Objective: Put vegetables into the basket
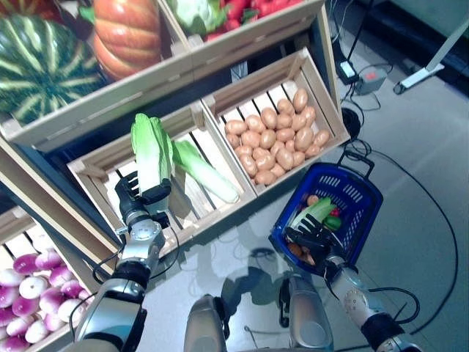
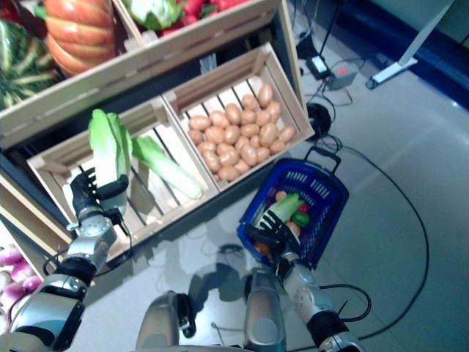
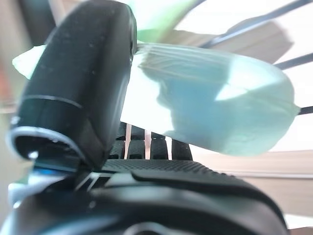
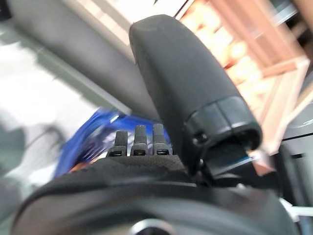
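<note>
The long pale-green napa cabbage (image 1: 152, 150) stands upright in the left hand (image 1: 139, 194), whose fingers (image 1: 130, 183) and thumb are curled around its white base, above the slatted wooden crate (image 1: 94, 170) where a second cabbage (image 1: 207, 171) lies. The blue plastic shopping basket (image 1: 360, 192) sits on the floor well apart to the right, already holding vegetables. The right hand (image 1: 314, 236) rests at its rim; its fingers are spread open, not gripping. Held low, the leafy top could tip or slip out during the carry across.

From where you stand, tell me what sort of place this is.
Probably a greengrocer's stall or a mock shop: slanted wooden crates of potatoes, a pumpkin above, and a blue shopping basket on the floor.
</note>
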{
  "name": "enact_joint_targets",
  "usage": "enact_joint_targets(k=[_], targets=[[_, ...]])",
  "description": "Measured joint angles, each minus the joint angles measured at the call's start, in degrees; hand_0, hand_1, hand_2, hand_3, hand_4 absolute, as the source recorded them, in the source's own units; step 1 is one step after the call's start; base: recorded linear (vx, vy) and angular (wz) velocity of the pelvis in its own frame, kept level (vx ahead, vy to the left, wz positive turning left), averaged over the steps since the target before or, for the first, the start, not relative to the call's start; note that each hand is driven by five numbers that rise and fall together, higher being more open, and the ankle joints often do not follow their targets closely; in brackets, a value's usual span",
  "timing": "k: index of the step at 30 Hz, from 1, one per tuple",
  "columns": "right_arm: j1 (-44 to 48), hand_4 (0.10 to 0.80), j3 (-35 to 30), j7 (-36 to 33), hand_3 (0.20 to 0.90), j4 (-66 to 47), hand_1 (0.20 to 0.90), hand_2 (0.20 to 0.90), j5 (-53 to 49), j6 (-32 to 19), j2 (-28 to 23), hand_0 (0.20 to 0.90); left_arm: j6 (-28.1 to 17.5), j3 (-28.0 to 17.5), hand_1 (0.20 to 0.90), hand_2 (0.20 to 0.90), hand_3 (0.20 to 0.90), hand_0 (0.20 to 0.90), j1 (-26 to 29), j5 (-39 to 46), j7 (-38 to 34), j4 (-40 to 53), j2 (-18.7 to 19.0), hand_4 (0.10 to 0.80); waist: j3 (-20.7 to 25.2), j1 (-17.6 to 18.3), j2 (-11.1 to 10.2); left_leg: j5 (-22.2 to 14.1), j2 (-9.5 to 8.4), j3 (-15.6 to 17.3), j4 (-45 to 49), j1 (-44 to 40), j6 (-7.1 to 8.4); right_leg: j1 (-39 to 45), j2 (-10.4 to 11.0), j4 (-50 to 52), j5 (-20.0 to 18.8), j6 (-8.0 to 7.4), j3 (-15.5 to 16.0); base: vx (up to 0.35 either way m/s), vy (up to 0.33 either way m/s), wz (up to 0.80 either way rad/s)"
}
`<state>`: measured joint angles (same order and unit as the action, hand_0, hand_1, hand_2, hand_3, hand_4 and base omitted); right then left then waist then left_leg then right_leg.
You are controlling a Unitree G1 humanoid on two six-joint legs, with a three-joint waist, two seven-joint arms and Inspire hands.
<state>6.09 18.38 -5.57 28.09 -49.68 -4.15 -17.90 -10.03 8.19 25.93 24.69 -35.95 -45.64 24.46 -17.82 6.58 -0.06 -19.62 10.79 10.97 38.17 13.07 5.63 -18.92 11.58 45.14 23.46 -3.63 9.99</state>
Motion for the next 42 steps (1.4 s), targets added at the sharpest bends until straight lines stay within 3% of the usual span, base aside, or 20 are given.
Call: enact_joint_targets(k=[4,7,11,15,20,29,35,42], targets=[[-2.14,0.8,-0.21,2.56,0.9,-3.8,0.9,0.9,2.03,-2.08,0.65,0.9,-2.08,0.18,0.3,0.3,0.3,0.3,-6.52,-6.13,-0.97,5.9,-3.88,0.4,1.69,-0.51,0.86,4.04,-0.91,0.44,-10.16,-7.23,0.21,6.36,-1.19,-8.29,-3.13,-0.31,0.77,0.067,-0.029,-0.03],[-3.2,0.8,-0.75,5.68,0.9,-7.0,0.9,0.9,3.08,-2.97,0.6,0.9,-3.38,0.52,0.3,0.3,0.3,0.3,-10.73,-6.9,0.33,13.34,-6.08,0.4,3.54,-1.93,0.63,9.05,-1.79,0.43,-19.6,-12.01,0.4,10.32,-2.29,-15.51,-6.32,-0.2,2.14,0.074,-0.05,0.09],[-3.23,0.8,-3.66,7.25,0.9,-11.89,0.9,0.9,4.44,-3.13,0.26,0.9,-3.36,0.45,0.3,0.3,0.3,0.3,-14.41,-7.34,2.56,24.34,-6.24,0.4,4.98,-3.24,0.94,13.79,-1.91,0.21,-28.69,-16.77,0.47,14.8,-4.03,-22.88,-9.64,-0.33,3.35,0.036,-0.051,0.1],[-2.91,0.8,-6.36,10.24,0.9,-15.69,0.9,0.9,3.3,-3.82,-0.97,0.9,-3.46,0.58,0.3,0.3,0.3,0.3,-15.65,-11.86,5.92,29.9,-6.1,0.4,8.02,-4.97,1.55,16.1,-2.01,0.04,-33.43,-18.77,0.16,17.41,-5.27,-28.57,-12.67,-0.91,3.54,0.022,-0.062,0.03],[-0.57,0.8,-6.67,14.83,0.9,-17.25,0.9,0.9,-3.01,-3.62,-2.0,0.9,-3.8,1.4,0.3,0.3,0.3,0.3,-15.85,-15.17,10.29,34.47,-5.14,0.4,10.26,-6.08,1.43,18.18,-2.43,0.0,-37.4,-20.3,-0.6,20.88,-6.38,-36.61,-17.02,-1.66,3.74,0.011,-0.044,0.04],[6.17,0.8,-6.62,15.49,0.9,-17.03,0.9,0.9,-9.79,-0.96,-1.39,0.9,-3.93,9.07,0.3,0.3,0.3,0.3,-15.79,-16.95,18.53,37.71,-2.62,0.4,12.84,-7.71,-0.59,20.74,-4.46,-0.2,-42.0,-20.62,-2.02,24.98,-6.46,-49.33,-24.4,-2.75,3.31,-0.005,-0.006,0.02],[10.79,0.8,-6.6,15.5,0.9,-15.3,0.9,0.9,-14.31,-0.53,-0.7,0.9,-3.94,13.52,0.3,0.3,0.3,0.3,-15.62,-19.64,21.86,38.22,-1.06,0.4,12.93,-7.94,-0.74,21.18,-4.77,-0.23,-43.07,-21.38,-2.17,25.7,-6.35,-50.17,-24.97,-2.99,3.29,0.0,0.0,0.0],[14.54,0.8,-6.59,15.62,0.9,-12.41,0.9,0.9,-17.47,-0.2,-1.14,0.9,-3.94,13.6,0.3,0.3,0.3,0.3,-13.03,-19.77,21.62,38.24,0.1,0.4,12.94,-8.49,-0.77,21.25,-4.85,-1.47,-43.21,-21.96,-2.11,26.5,-6.34,-50.18,-24.98,-3.02,3.42,-0.023,0.029,0.03]])
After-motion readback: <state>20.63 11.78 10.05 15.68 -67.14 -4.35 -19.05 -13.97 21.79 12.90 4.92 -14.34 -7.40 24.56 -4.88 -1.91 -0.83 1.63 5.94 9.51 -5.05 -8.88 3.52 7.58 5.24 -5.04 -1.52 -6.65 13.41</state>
